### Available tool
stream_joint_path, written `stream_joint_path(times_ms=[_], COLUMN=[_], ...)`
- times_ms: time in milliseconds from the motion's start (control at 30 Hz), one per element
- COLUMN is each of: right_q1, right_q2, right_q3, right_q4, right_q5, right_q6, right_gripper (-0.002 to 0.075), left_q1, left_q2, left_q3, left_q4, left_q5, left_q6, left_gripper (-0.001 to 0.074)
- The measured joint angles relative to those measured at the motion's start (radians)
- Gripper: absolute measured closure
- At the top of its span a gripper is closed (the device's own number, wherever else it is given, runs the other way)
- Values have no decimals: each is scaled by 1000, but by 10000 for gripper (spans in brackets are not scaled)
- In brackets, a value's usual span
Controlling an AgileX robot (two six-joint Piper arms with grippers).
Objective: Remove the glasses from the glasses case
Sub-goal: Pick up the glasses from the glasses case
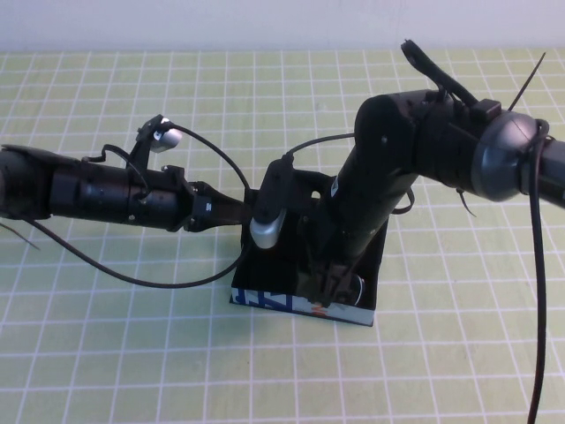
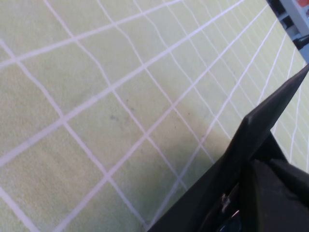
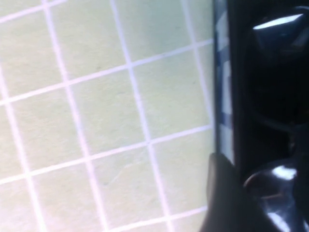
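Both arms at open case, mid-mat

Case (image 1: pixel 305 302) open on grid mat (image 1: pixel 106 353); glasses (image 3: pixel 275 96) inside. R gripper (image 1: pixel 331 287) reaches down into case, L gripper (image 1: pixel 269 221) at its lid edge. Jaws: can't tell on either.

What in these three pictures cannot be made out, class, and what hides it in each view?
1. The glasses: the right wrist view shows only glossy dark parts, blurred and cut by the edge; in the high view the right arm covers them.
2. The right gripper, down in the glasses case: its arm hides the grip.
3. The left gripper, at the case's lid: the high view hides its tips; its wrist view shows only the lid's edge.
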Motion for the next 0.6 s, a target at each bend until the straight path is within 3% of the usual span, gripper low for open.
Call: stream_joint_path(times_ms=[600], right_q1=[1], right_q2=[54], right_q3=[-2], right_q4=[-84], right_q5=[-115], right_q6=[-4], right_gripper=[447], left_q1=[0], left_q2=[1], left_q3=[-2], left_q4=[15], left_q5=[-14], left_q6=[-4], left_gripper=[739])
